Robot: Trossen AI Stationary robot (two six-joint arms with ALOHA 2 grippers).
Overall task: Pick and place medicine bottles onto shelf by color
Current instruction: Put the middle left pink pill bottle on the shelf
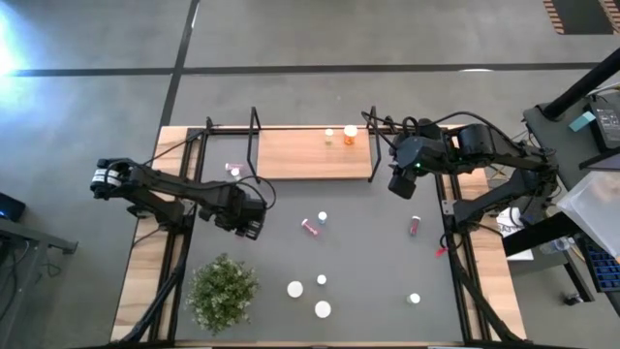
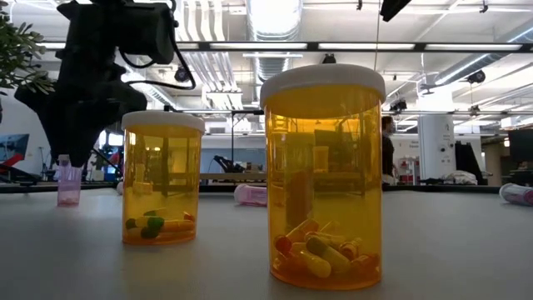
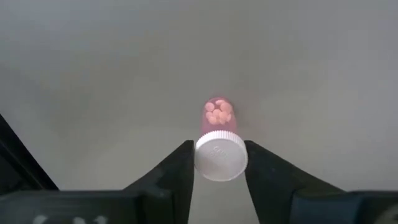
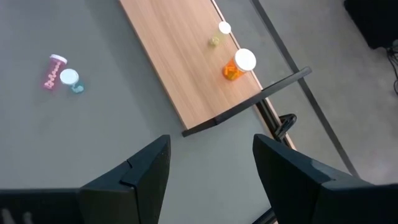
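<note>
My left gripper [image 1: 249, 221] points down at the mat's left middle, shut on a small pink bottle [image 3: 219, 115] with a white cap; the bottle also shows under the gripper in the low view [image 2: 69, 185]. My right gripper [image 1: 402, 184] is open and empty above the mat, near the right near corner of the wooden shelf [image 1: 300, 155]. An orange bottle [image 1: 350, 132] and a tiny bottle [image 1: 329, 135] stand on the shelf's right part. Another pink bottle [image 1: 232, 171] lies left of the shelf. My left gripper pinches the pink bottle's white cap [image 3: 202, 158] between its two fingers, one on each side of the cap's rim. The fingers come from above, pointing down. The bottle stands upright below them, its base on the mat in the low view.
On the mat lie a pink bottle [image 1: 311, 226] beside a small white-capped one [image 1: 322, 217], and a reddish bottle [image 1: 415, 225] at the right. Orange bottles [image 2: 323, 175] [image 2: 162, 179] and other white-capped ones [image 1: 414, 299] stand near the front edge. A green plant [image 1: 223, 291] stands front left.
</note>
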